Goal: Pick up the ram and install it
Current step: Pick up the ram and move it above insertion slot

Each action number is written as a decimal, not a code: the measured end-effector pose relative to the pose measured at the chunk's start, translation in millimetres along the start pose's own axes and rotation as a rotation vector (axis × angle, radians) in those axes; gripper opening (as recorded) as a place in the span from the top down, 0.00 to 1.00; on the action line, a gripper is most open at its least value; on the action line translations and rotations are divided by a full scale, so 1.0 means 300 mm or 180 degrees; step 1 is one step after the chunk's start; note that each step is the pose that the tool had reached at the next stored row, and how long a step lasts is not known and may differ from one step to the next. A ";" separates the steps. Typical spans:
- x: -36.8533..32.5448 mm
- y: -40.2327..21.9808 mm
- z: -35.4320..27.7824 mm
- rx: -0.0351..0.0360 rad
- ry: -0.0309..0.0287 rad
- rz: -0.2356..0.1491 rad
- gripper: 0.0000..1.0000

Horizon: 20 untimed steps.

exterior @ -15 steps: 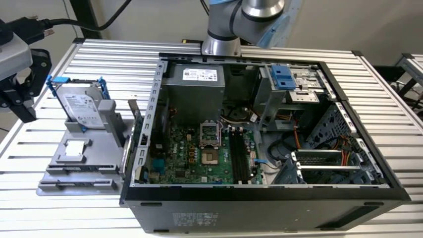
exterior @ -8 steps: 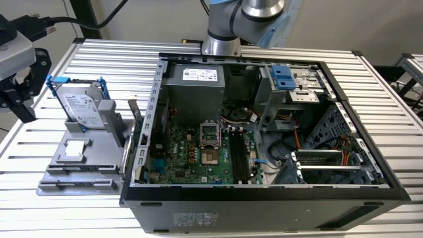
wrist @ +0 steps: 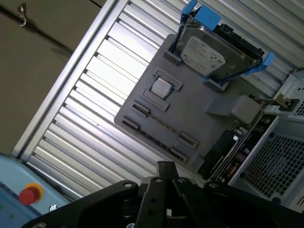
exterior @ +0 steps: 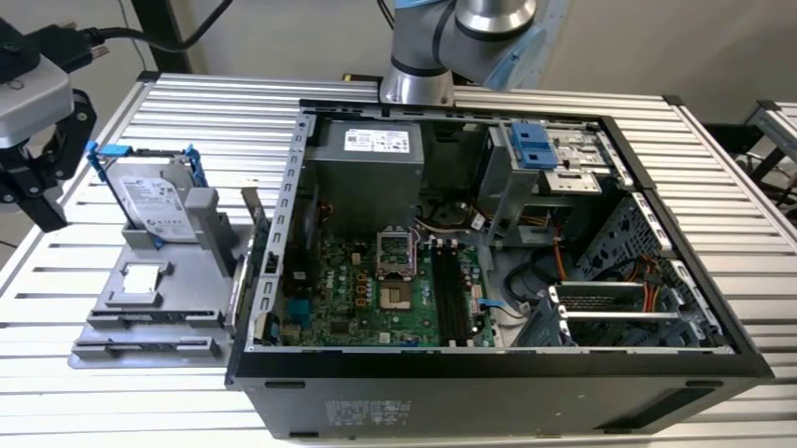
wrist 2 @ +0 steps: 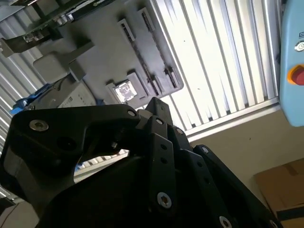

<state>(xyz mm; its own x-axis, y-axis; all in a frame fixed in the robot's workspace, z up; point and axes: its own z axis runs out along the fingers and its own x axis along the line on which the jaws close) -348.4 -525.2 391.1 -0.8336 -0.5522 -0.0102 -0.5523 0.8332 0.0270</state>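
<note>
- Both gripper (wrist: 166, 166) jaws are closed, empty, raised beside holder (wrist: 194, 111).
- On holder the ram is too thin to be told; jaws are best opened and squared across it.

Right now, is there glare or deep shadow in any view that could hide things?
Second wrist view: strong glare whitens the slatted table beside the gray tray. First wrist view: milder glare on the slats; the hard drive is plainly lit. Exterior view: even light, with shadow inside the computer case toward the exterior view's right.
</note>
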 end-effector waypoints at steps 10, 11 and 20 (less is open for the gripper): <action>0.001 0.001 0.000 0.0003 0.0010 -0.0211 1.00; 0.002 0.001 0.000 0.0005 0.0011 -0.0230 1.00; 0.002 0.002 0.000 0.0013 0.0015 -0.0555 1.00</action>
<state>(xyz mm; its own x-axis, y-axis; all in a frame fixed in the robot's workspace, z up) -349.2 -524.9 391.1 -0.7252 -0.6884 -0.0096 -0.6885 0.7250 0.0213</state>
